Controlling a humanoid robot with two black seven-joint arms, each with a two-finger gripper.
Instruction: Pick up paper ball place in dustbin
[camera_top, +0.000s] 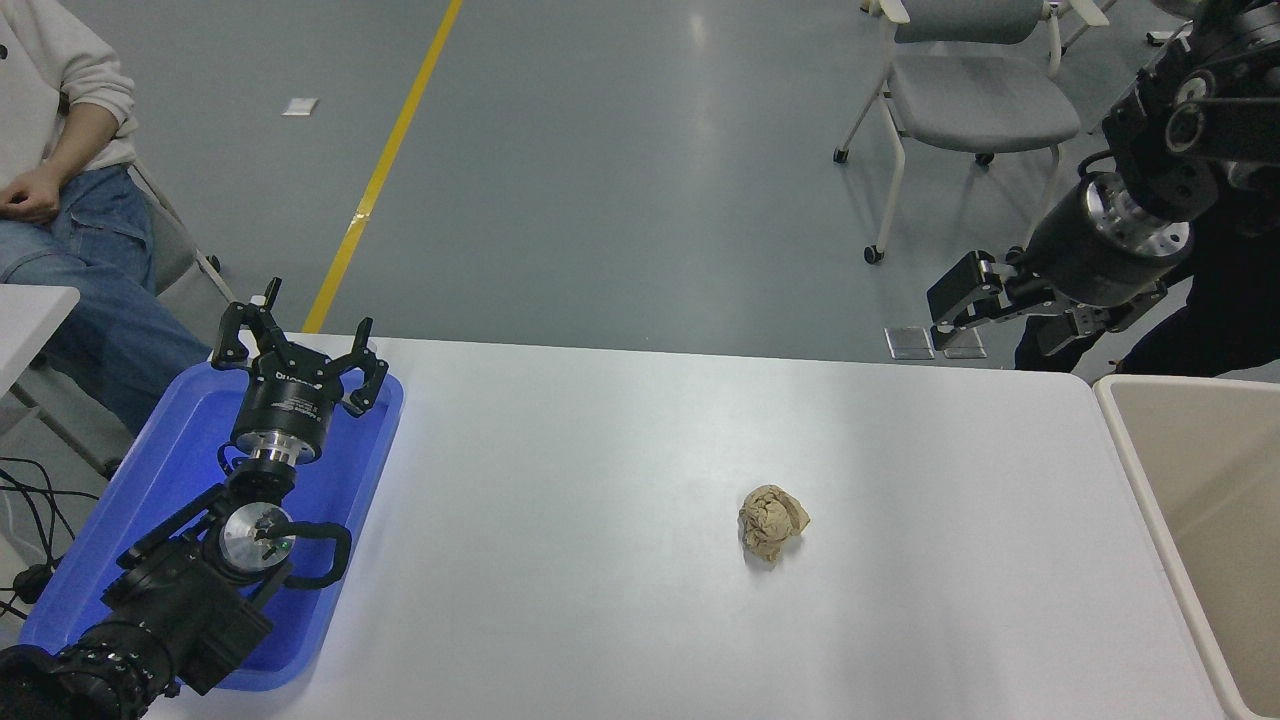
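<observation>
The paper ball (772, 521), a crumpled tan wad, lies on the white table (600, 480) right of centre. The dustbin (1128, 440), beige with a thick pale rim, stands at the table's right edge, partly cut off by the picture. My right gripper (942, 308) hangs in the air beyond the table's far right corner, well above and behind the ball, open and holding nothing. My left gripper (300, 340) is parked open over the blue tray at the lower left.
A shallow blue tray (160, 450) lies at the table's left end under the left arm. A person sits at the far left, beyond the table. A grey wheeled chair (975, 100) stands on the floor behind it.
</observation>
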